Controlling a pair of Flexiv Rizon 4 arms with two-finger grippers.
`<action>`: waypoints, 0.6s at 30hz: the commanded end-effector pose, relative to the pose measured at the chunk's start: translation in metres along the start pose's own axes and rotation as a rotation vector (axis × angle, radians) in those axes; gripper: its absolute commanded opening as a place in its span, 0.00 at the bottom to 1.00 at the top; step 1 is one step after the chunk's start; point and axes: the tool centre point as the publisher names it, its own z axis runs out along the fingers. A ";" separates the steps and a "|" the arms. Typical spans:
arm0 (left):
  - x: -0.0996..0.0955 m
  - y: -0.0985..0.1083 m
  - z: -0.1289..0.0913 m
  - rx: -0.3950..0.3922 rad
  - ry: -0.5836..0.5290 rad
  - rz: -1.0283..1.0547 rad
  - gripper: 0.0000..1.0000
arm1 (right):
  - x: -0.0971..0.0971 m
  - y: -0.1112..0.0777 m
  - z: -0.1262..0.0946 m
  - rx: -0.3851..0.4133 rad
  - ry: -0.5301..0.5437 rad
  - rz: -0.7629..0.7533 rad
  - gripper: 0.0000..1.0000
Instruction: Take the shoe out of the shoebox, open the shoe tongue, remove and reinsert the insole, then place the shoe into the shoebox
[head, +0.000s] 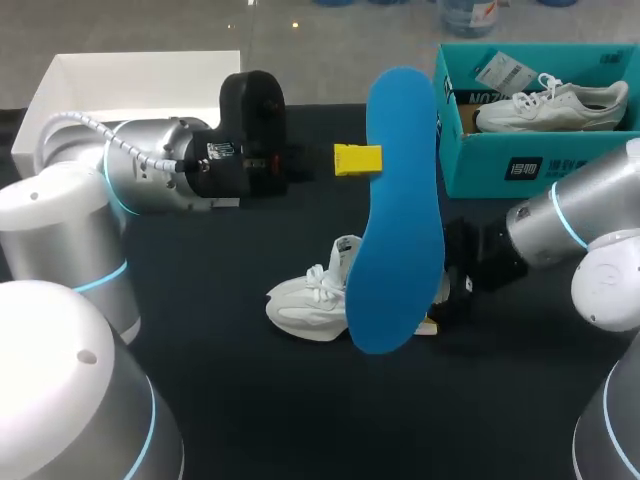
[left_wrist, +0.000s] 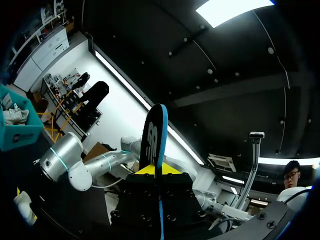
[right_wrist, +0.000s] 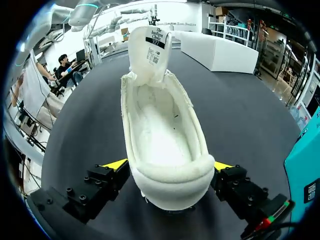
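Fingers (left_wrist: 146, 171) of your left gripper (left_wrist: 159, 172) clamp the light, bendy blue foam insole (head: 395, 220) upright above the dark table (head: 250, 400), while your right gripper (right_wrist: 170, 167) pinches the heel of the soft white shoe (right_wrist: 162, 125) lying there, so hold the insole by its edge, as it will likely buckle.

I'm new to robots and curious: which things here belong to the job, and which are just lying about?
In the job: blue insole, white shoe, teal shoebox, left gripper, right gripper.
Lying about: second shoe inside the shoebox, white box.
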 end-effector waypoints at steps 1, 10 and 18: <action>-0.001 0.001 0.000 0.002 0.002 0.001 0.00 | 0.003 0.009 -0.012 0.287 -0.011 0.021 1.00; -0.001 0.001 0.000 0.002 0.002 0.001 0.00 | 0.003 0.014 -0.027 0.500 -0.007 0.026 1.00; -0.001 0.001 0.000 0.002 0.002 0.001 0.00 | 0.005 0.018 -0.032 0.586 -0.002 0.012 1.00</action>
